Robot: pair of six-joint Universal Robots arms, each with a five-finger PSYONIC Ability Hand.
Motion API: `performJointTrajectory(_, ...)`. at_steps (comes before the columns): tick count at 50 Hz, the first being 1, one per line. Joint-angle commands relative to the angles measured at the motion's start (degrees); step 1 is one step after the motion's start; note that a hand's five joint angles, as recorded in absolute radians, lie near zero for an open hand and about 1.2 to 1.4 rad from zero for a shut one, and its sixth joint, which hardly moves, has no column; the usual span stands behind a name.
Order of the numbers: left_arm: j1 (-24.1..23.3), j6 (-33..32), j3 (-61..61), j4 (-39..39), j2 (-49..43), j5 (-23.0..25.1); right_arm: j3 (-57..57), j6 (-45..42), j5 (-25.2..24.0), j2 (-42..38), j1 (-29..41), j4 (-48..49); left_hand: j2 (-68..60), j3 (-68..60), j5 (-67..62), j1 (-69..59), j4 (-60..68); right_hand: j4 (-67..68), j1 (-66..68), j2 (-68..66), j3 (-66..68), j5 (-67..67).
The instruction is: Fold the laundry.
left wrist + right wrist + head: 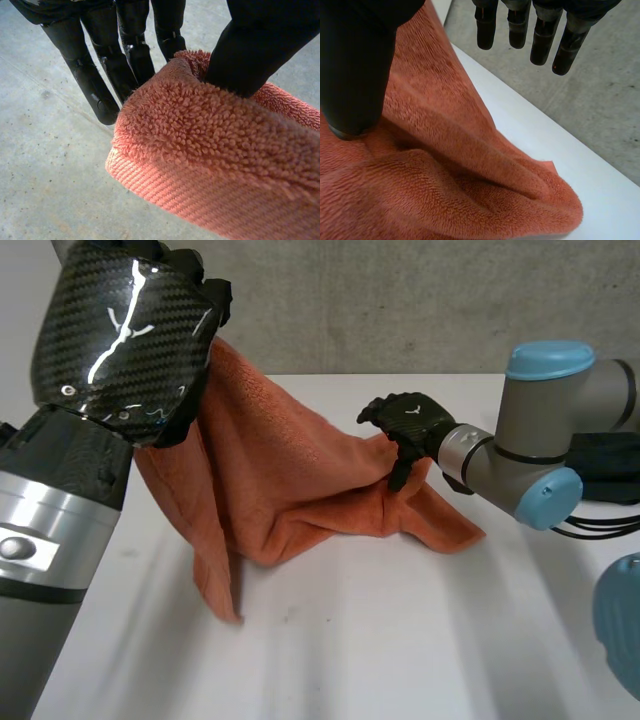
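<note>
An orange towel (300,480) hangs from my left hand (205,285), which holds one corner high over the table's left side. The lower part of the towel drapes down onto the white table (400,640). In the left wrist view the thumb (255,50) pinches the towel's hemmed edge (210,150) against the fingers (95,85). My right hand (410,420) is at the towel's right part, low over the table. In its wrist view the fingers (520,30) are straight and off the cloth, and the thumb (355,65) rests against the towel (445,165).
The table's far edge (600,185) runs just past the towel's right corner, with grey concrete beyond it. A concrete wall (420,300) stands behind the table. My left forearm (60,490) fills the near left side.
</note>
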State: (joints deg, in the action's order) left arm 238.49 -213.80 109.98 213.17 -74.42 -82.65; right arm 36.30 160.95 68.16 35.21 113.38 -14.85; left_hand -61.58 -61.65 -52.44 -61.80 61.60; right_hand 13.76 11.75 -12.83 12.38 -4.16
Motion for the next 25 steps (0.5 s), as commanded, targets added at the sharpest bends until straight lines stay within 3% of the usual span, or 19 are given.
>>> performJointTrajectory(1, -0.04, 0.05, 0.77, -1.79, 3.49, 0.12, -5.71, -0.47, -6.01, -5.32, 0.09, -2.02, -8.85, -8.78, -8.0, -8.64, 8.84, -3.76, -1.75, 2.83, -2.38, 4.16)
performJointTrajectory(5, 0.05, 0.05, 1.56, -1.88, 4.63, 0.12, -9.65, -0.38, -8.39, -7.78, 0.26, -3.16, -9.02, -8.95, -8.16, -8.81, 9.0, -3.76, -1.75, 2.83, -2.38, 4.16)
performJointTrajectory(14, 0.05, 0.05, 2.7, -2.58, 5.51, 0.12, -13.8, -0.03, -8.13, -10.95, 2.81, -3.96, -9.19, -9.12, -8.33, -8.98, 9.17, -1.39, 0.62, 0.46, -0.01, 1.79)
performJointTrajectory(16, 0.05, 0.05, 2.7, -2.58, 4.9, 0.21, -14.41, -0.03, -7.96, -11.83, 3.16, -3.96, -9.19, -9.12, -8.33, -8.98, 9.17, 15.59, 17.6, -16.52, 16.97, -15.19)
performJointTrajectory(17, 0.05, 0.05, 2.7, -2.58, 4.72, 0.21, -15.11, -0.03, -7.69, -12.79, 3.42, -3.87, -9.19, -9.12, -8.33, -8.98, 9.17, 31.32, 33.33, -32.25, 32.7, -30.92)
performJointTrajectory(20, 0.4, 0.05, 2.44, -2.49, 4.02, 0.21, -16.87, 0.15, -6.38, -14.11, 3.43, -3.52, -9.19, -9.12, -8.33, -8.98, 9.17, 62.17, 64.18, -63.1, 63.55, -61.77)
performJointTrajectory(24, 1.19, 0.13, 1.38, -1.53, 1.48, 0.65, -21.96, 0.15, -1.55, -15.96, 3.43, -2.82, -9.19, -9.12, -8.33, -8.98, 9.17, 66.24, 68.25, -67.17, 67.62, -65.84)
performJointTrajectory(25, 1.54, 0.13, 0.95, -1.09, 0.86, 1.0, -24.76, 0.24, 1.51, -16.31, 3.43, -1.86, -9.19, -9.12, -8.33, -8.98, 9.17, 66.24, 68.25, -67.17, 67.62, -65.84)
